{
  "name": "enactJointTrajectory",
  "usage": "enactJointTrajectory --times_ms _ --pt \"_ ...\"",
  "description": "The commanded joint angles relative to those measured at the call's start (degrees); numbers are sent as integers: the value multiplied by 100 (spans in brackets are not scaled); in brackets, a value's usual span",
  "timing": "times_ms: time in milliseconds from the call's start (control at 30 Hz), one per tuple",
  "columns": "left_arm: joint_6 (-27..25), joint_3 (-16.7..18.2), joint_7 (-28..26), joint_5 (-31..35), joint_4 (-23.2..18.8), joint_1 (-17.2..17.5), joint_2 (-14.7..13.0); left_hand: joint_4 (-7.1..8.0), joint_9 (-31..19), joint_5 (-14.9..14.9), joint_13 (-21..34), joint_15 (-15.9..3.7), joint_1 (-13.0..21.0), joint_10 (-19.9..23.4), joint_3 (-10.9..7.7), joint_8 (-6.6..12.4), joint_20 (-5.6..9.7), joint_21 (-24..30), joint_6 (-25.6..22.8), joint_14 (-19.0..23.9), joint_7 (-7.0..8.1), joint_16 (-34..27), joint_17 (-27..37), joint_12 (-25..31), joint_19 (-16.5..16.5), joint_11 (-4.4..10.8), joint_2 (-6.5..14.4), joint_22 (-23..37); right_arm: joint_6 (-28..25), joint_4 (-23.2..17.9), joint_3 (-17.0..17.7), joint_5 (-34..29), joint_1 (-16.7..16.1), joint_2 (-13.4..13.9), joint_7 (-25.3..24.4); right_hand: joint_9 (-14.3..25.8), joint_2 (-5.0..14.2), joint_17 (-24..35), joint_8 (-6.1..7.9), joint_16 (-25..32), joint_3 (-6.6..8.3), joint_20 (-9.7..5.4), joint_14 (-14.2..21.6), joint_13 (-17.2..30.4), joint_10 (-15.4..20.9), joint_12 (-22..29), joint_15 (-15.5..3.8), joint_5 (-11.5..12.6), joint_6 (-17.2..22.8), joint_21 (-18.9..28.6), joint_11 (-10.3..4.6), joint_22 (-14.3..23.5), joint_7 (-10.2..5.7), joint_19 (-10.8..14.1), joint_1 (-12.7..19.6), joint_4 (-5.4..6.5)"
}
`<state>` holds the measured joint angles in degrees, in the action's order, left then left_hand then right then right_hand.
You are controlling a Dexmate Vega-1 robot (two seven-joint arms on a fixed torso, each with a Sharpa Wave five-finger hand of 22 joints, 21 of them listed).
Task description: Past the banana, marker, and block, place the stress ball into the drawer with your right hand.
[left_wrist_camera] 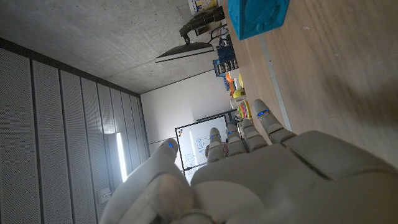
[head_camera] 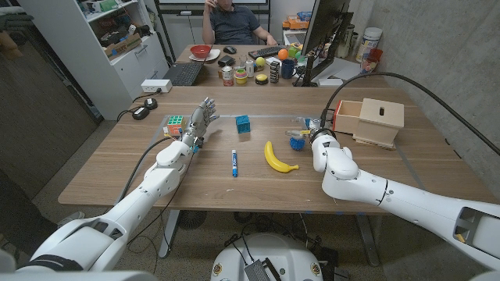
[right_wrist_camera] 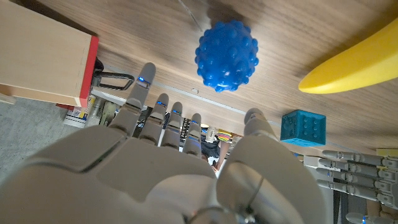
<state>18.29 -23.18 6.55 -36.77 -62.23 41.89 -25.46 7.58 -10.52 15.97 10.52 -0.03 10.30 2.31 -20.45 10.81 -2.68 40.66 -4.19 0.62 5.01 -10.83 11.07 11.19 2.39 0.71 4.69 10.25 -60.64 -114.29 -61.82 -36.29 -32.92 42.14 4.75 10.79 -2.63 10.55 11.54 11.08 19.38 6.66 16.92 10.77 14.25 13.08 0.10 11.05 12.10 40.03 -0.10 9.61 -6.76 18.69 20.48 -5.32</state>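
Stress ball (head_camera: 295, 140), blue and knobbly, is seen lying on the wooden table (head_camera: 117, 168), just in front of the right hand (head_camera: 318, 140) and untouched by it. In the right wrist view the ball (right_wrist_camera: 227, 54) sits just beyond the fingertips (right_wrist_camera: 147, 70), a strip of bare wood showing between them. The right hand (right_wrist_camera: 180, 168) is held with fingers spread and nothing in them.

From the ball, the banana (head_camera: 277, 158) is found at about 7 o'clock, close by; its yellow tip (right_wrist_camera: 351, 62) is also caught in the right wrist view. The marker (head_camera: 233, 162), blue with a white band, lies at about 8 o'clock from the ball, beyond the banana. The block (head_camera: 243, 124), teal and cube-shaped, stands at about 10 o'clock from the ball, and is shown as well in the right wrist view (right_wrist_camera: 302, 127) and the left wrist view (left_wrist_camera: 257, 15). The drawer (head_camera: 349, 117), pulled out of a pale wooden box (head_camera: 380, 122) and edged in red, is placed at about 2 o'clock from the ball, near the right hand.

The left hand (head_camera: 199, 123) is raised over the table at the left, fingers apart and holding nothing, with a colour-tiled puzzle cube (head_camera: 174, 123) just beside it at 9 o'clock. A person (head_camera: 232, 21) is seated at a cluttered desk behind the table.
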Motion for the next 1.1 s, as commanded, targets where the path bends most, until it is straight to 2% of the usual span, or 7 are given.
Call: enactJointTrajectory --times_ms 33,133,400,767,967,1033,1100 --pt "-8 3 40 -28 -34 17 -2 9 -15 12 25 34 33 25 35 29 -23 -39 10 36 43 -29 7 23 22 -16 -4 29 -192 74 -426 -383 295 -56 571 33 9 15 53 41 -26 -10 62 25 100 29 8 19 104 -18 8 12 -8 40 58 1" --pt "-17 4 37 -33 -64 33 -6 10 -15 12 25 34 32 20 37 30 -19 -40 7 34 41 -28 7 21 19 -9 -4 29 -249 71 -512 -478 359 -49 734 33 5 14 52 43 -31 -7 74 25 104 29 13 20 108 -26 10 12 -9 51 68 -8" --pt "-35 11 36 -55 -121 67 -15 12 -15 13 25 38 28 24 43 30 -23 -47 6 33 36 -28 7 24 18 -22 -4 30 -583 151 -1021 -995 732 -99 1463 34 8 17 47 62 -46 41 145 24 117 30 -23 26 121 -33 -28 12 -26 136 92 -25" --pt "-34 13 34 -65 -164 102 -22 15 -15 13 25 39 23 32 50 31 -25 -53 3 32 34 -28 7 28 13 -19 -4 30 -675 137 -1090 -1201 780 -107 1839 35 13 15 56 132 -64 -35 433 22 197 50 -89 35 203 -90 -80 12 -63 209 132 -52" --pt "-37 15 30 -67 -202 122 -33 17 -15 14 25 40 20 21 55 33 -22 -58 -3 32 33 -28 7 24 11 -27 -5 30 -758 161 -1191 -1386 829 -134 2040 34 27 0 72 143 -41 -83 611 20 298 78 -113 56 300 -101 -129 15 -159 354 224 -103" --pt "-36 15 29 -66 -205 123 -34 17 -15 14 25 39 18 24 58 34 -31 -62 -6 31 32 -28 8 25 14 -7 -5 30 -797 161 -1212 -1455 822 -147 2068 33 42 -8 81 139 -16 -27 669 19 334 86 -149 70 349 -107 -148 16 -196 410 303 -144" --pt "-36 16 26 -67 -207 125 -34 18 -15 14 25 37 17 20 59 33 -27 -63 -4 32 32 -28 8 24 14 -11 -6 31 -794 154 -1198 -1482 803 -147 2084 31 68 0 88 163 -2 52 817 17 414 107 -287 83 415 -121 -200 19 -229 487 345 -157"
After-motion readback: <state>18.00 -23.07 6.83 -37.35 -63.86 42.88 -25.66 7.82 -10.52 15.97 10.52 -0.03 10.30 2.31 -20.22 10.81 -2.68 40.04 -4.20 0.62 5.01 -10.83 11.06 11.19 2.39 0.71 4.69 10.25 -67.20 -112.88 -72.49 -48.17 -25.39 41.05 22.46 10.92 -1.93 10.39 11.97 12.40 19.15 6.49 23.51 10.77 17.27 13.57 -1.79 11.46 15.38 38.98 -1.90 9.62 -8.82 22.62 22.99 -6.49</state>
